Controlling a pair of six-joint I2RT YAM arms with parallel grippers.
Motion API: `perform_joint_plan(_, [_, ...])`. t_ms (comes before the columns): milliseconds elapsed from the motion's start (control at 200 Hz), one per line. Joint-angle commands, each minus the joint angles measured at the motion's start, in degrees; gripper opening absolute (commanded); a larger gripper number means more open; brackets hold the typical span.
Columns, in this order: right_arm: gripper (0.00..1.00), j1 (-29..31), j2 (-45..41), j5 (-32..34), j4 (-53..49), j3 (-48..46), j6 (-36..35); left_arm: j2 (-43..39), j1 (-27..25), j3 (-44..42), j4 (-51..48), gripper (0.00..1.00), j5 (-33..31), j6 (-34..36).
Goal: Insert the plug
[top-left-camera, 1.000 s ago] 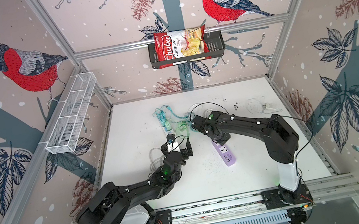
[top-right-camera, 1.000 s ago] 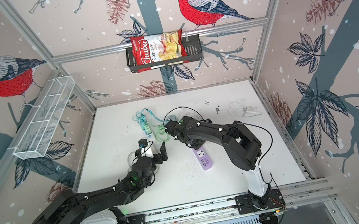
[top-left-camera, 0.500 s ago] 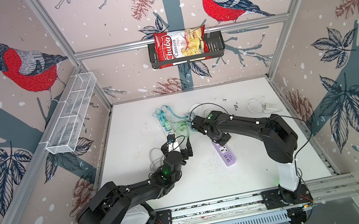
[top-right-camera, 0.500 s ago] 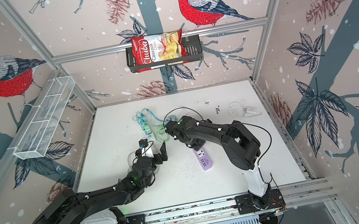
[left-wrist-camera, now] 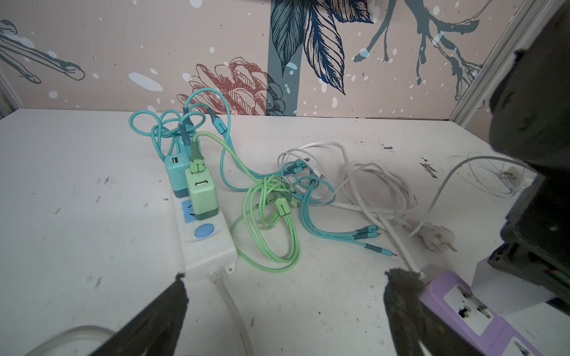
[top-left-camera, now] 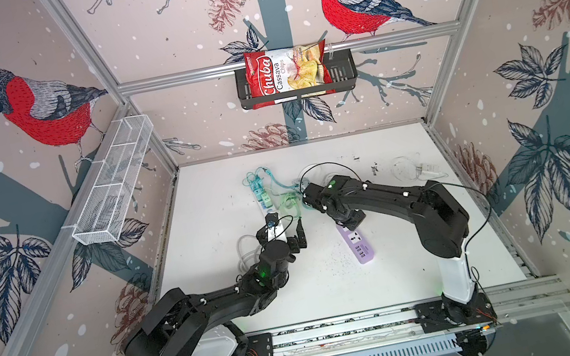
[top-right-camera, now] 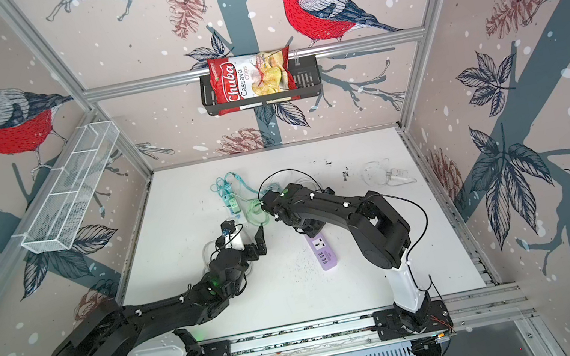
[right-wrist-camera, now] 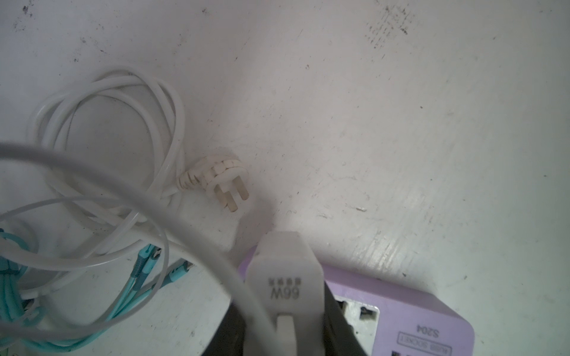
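Right gripper clamps charger over strip's 11 o'clock end; seating: cannot tell. Left gripper spread wide, empty, at strip's 10 o'clock.

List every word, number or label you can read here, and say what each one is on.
"Chuba Cassava Chips": on the chip bag.
"66W": on the white charger, seen upside down; the tiny characters next to it are too small to read.
"S204": on the purple power strip, also upside down; the boxed label next to it is too blurred to read.
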Motion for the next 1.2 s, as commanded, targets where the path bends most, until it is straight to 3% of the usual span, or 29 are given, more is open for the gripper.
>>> perform_joint_plan(0, [0.00, 0.83, -0.41, -0.64, -0.80, -0.60, 1.62, 0.18, 0.20, 0.12, 2.32, 0.98, -0.08, 0.23])
perform_joint_plan(320, [0.00, 1.96, 1.30, -1.09, 1.36, -1.81, 4.30, -0.43, 0.24, -0.08, 2.19, 0.98, -0.08, 0.04])
perform_joint_plan(675, [0.00, 3.16, 1.76, 0.13, -3.51, -0.44, 9.24, -0.77, 0.32, -0.36, 2.33, 0.98, -0.53, 0.37])
perform_joint_plan(1191, [0.00, 3.69, 3.86, 1.91, -6.83, 3.45, 10.96, -1.75, 0.54, -0.71, 2.27, 0.98, -0.46, 0.83])
